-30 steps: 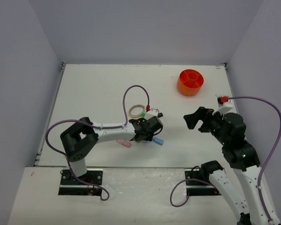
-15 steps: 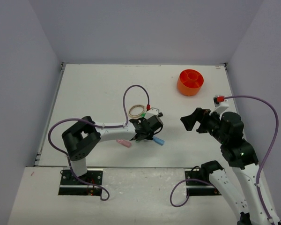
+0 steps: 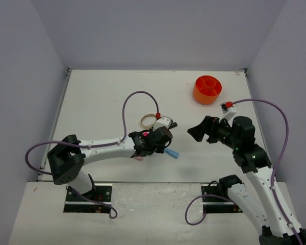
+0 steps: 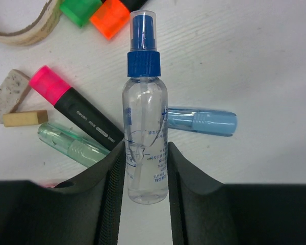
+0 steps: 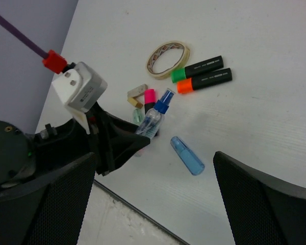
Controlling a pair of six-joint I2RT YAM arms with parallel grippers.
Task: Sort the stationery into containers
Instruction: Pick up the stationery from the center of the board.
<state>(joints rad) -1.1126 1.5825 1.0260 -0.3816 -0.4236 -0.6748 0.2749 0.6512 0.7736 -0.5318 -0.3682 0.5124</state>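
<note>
Presently the clear bottle [image 4: 144, 102] is clamped between the two dark fingers [image 4: 112, 204] of the left pincer [image 4: 145, 148], gripped around its lower body with its blue spray cap pointing away beyond the fingertips. Seen from the left wrist, the bottle lies across the black end of a pink-capped highlighter [image 4: 71, 104], which slants away to the left of the pincer, and across one end of a blue tube [image 4: 201, 121], which extends to the right just past the right fingertip. A green tube [image 4: 71, 145] is found close beside the left fingertip, and a grey block [image 4: 10, 94] and a tan block [image 4: 25, 118] are placed further left. Beyond the bottle's cap, a green-capped highlighter [image 4: 80, 9] and an orange-capped highlighter [image 4: 109, 18] are set side by side, with a tan band [image 4: 25, 30] to their left. Whether the bottle is raised off the bench [image 3: 102, 97] cannot be told. The right pincer [image 3: 199, 132] is held above the bench with its fingers spread wide apart and nothing between them, aimed toward the left pincer and the cluster. The orange tub [image 3: 207, 89] is seen near the far right of the bench, well apart from the left pincer and beyond the right pincer.
</note>
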